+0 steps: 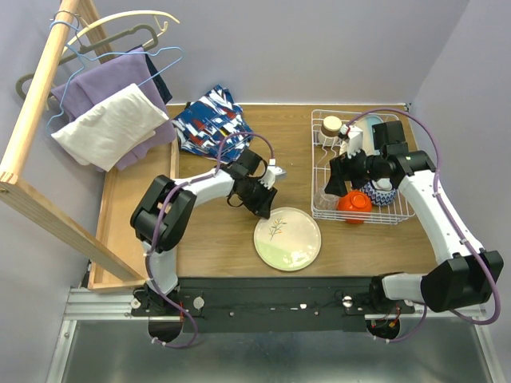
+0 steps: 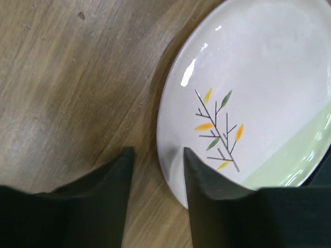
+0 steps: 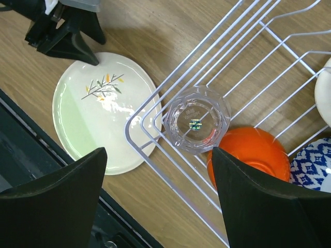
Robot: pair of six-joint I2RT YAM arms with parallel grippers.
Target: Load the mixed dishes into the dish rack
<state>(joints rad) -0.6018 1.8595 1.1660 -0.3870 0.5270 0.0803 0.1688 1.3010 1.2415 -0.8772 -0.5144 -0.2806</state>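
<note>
Far left, beside the table (image 1: pixel 215 239): a wooden rail (image 1: pixel 32 120) carrying hangers (image 1: pixel 120 40), with a purple cloth (image 1: pixel 96 84) and a white cloth (image 1: pixel 108 128) draped over it. A blue-red-white patterned cloth (image 1: pixel 209 118) lies bunched at the table's back edge.

Left of centre: the left gripper (image 2: pixel 156 160) is low over the wood, fingers spread. One finger (image 2: pixel 111 191) is over bare table and the other overlaps the rim of the plate (image 1: pixel 287 238). Whether either touches the plate, cannot tell. The plate is pale with a green band and a sprig motif. It lies flat on the table, just left of the rack's near corner and outside the rack.

Right: the white wire rack (image 1: pixel 314 155) sits on the table. The right gripper (image 3: pixel 158 155) hangs above its near-left corner, fingers wide apart and holding nothing. Beneath it a clear glass (image 3: pixel 197 120) stands upright inside that corner. Just beside the glass is an orange bowl (image 1: pixel 354 205), and beside that a blue-patterned bowl (image 1: pixel 382 194), both in the rack's near end. There is more tableware at the rack's far end, too small to identify.
</note>
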